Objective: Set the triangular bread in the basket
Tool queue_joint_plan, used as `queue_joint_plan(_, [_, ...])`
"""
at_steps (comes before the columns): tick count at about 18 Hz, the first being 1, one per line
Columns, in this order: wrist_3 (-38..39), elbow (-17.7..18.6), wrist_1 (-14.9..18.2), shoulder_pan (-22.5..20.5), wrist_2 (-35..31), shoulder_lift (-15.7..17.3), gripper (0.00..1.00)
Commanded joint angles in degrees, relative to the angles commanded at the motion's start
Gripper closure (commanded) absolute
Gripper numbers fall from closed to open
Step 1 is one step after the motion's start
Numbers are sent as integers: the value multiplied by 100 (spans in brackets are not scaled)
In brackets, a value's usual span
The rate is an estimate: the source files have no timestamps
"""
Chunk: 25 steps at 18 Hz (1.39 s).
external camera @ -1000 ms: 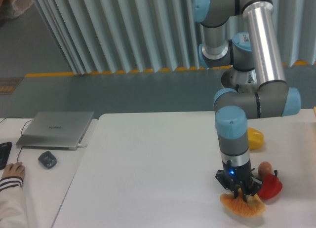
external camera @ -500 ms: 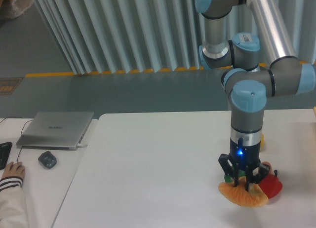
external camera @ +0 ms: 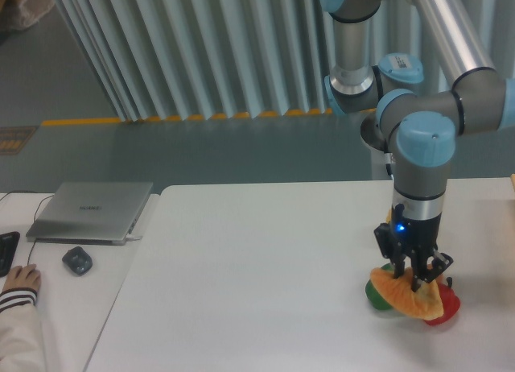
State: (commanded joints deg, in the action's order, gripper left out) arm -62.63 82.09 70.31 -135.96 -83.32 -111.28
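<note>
The triangular bread (external camera: pixel 410 295) is a golden-orange bun with rounded corners. My gripper (external camera: pixel 417 282) is shut on it and holds it well above the white table (external camera: pixel 241 275), tilted, at the right side. The arm comes down from the upper right. The basket is not in view; a small tan edge (external camera: pixel 512 181) at the far right may belong to it, but I cannot tell.
A red bell pepper (external camera: pixel 447 306) lies under and behind the bread, with a green item (external camera: pixel 376 295) to its left. A laptop (external camera: pixel 92 211), a mouse (external camera: pixel 77 261) and a person's hand (external camera: pixel 20 281) are on the desk at left.
My gripper has lifted the bread off the table and carried it right and up. The yellow bell pepper is now hidden behind the arm, and a green item shows below the bread.
</note>
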Motion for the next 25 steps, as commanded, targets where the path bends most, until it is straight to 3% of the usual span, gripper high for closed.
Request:
queue_joint_plan(7, [-2504,193,17,-614,-97,53,65])
queue_joint_plan(12, [-3780,282,87,-1098,-97,185,65])
queue_joint_plan(15, [-4264,317,202,-1274,-114,282,65])
queue_joint_plan(20, [-5275,299,307,-1336,-808,308,65])
queue_joint_plan(25, [-5452,343,264,-1731,-686,308,61])
